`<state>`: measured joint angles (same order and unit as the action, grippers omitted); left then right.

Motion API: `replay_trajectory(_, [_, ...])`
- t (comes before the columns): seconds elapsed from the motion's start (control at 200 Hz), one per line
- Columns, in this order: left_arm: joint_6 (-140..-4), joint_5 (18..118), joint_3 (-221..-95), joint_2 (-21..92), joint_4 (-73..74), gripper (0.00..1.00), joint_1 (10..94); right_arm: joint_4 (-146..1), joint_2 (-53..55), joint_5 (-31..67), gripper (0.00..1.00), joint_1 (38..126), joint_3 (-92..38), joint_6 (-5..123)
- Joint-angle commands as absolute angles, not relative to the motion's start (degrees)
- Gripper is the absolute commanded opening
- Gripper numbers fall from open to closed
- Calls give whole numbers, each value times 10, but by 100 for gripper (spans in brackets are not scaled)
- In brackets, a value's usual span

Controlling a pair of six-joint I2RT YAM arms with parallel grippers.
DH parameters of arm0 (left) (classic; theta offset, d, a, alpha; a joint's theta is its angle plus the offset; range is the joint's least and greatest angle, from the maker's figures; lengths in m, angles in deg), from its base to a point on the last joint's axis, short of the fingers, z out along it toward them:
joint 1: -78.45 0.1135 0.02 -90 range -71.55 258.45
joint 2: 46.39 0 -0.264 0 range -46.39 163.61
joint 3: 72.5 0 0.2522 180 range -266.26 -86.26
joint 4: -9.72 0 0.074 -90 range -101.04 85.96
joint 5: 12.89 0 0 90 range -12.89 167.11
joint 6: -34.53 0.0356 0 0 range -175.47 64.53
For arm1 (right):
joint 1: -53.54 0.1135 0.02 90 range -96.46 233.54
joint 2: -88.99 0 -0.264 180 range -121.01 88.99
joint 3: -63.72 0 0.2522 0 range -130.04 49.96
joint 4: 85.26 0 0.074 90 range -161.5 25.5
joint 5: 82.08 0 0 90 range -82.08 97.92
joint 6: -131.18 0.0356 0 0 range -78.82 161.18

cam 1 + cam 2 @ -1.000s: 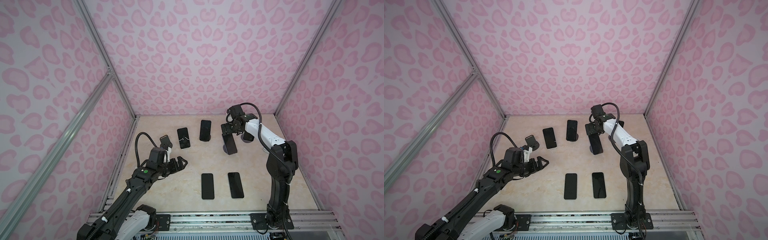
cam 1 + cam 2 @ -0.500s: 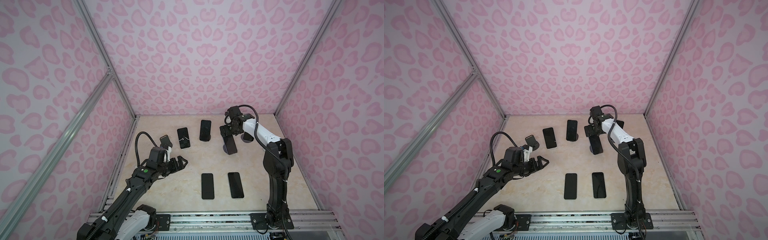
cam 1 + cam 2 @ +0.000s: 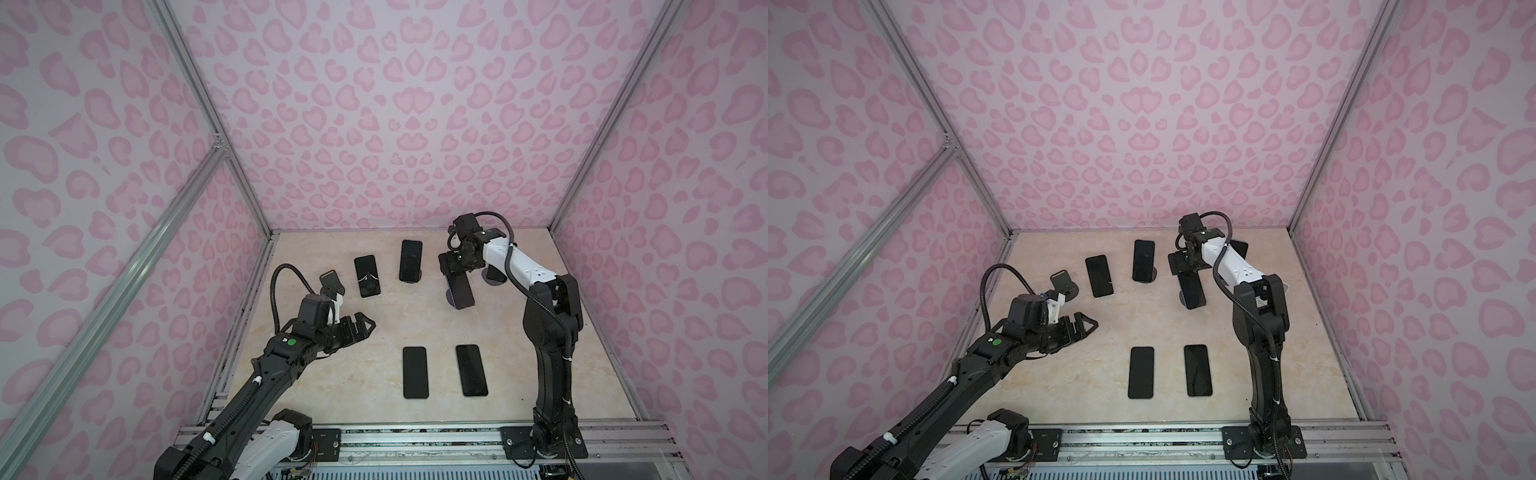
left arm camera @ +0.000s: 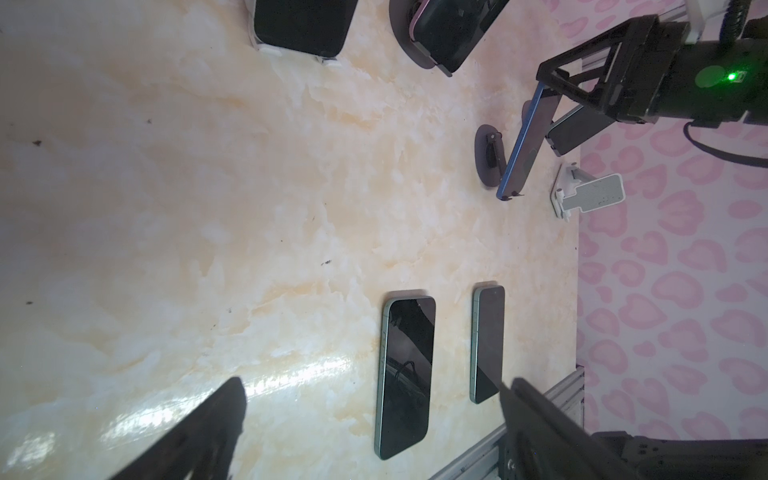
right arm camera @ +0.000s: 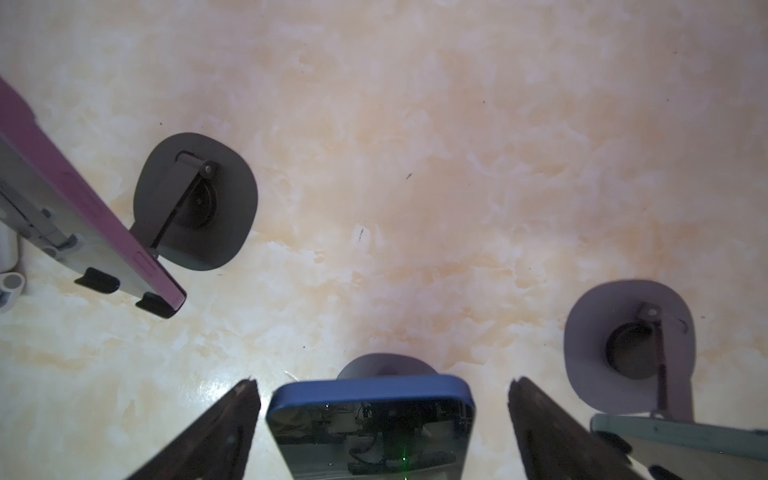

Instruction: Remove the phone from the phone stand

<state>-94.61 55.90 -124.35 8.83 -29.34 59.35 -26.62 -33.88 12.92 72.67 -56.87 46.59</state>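
A blue-cased phone [image 3: 460,291] leans upright on a dark round-based phone stand [image 3: 449,296] at the back right of the table, seen in both top views [image 3: 1192,291]. My right gripper [image 3: 451,266] is at the phone's top end, open. In the right wrist view the phone's top edge [image 5: 370,409] lies between the fingers, with a gap on each side and the stand's base [image 5: 386,362] behind it. My left gripper [image 3: 365,326] hovers open and empty over the left middle of the table. The left wrist view shows the phone [image 4: 524,141] edge-on.
Two phones [image 3: 415,372] [image 3: 471,370] lie flat near the front. At the back, two more phones [image 3: 367,275] [image 3: 410,260] rest on stands. An empty stand [image 3: 330,282] is at the left and another stand [image 3: 494,275] sits behind the right arm. Pink walls enclose the table.
My right gripper has shifted a little left and lower, onto the phone's top end. The left arm has stayed where it was.
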Motion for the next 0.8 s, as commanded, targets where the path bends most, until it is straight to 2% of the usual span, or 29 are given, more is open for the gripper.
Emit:
replay_trajectory(0.0, [-946, 554, -1244, 88, -291, 99, 595, -258, -346, 133, 93, 726, -572, 464])
replay_trajectory(0.2, [-947, 555, -1245, 88, -293, 99, 595, -256, -352, 138, 87, 726, -580, 464])
replay_trajectory(0.435, [-953, 554, -1246, 85, -291, 98, 594, -251, -356, 141, 86, 726, -585, 461])
replay_trajectory(0.795, [-941, 563, -1252, 86, -302, 98, 594, -255, -361, 150, 78, 727, -579, 459])
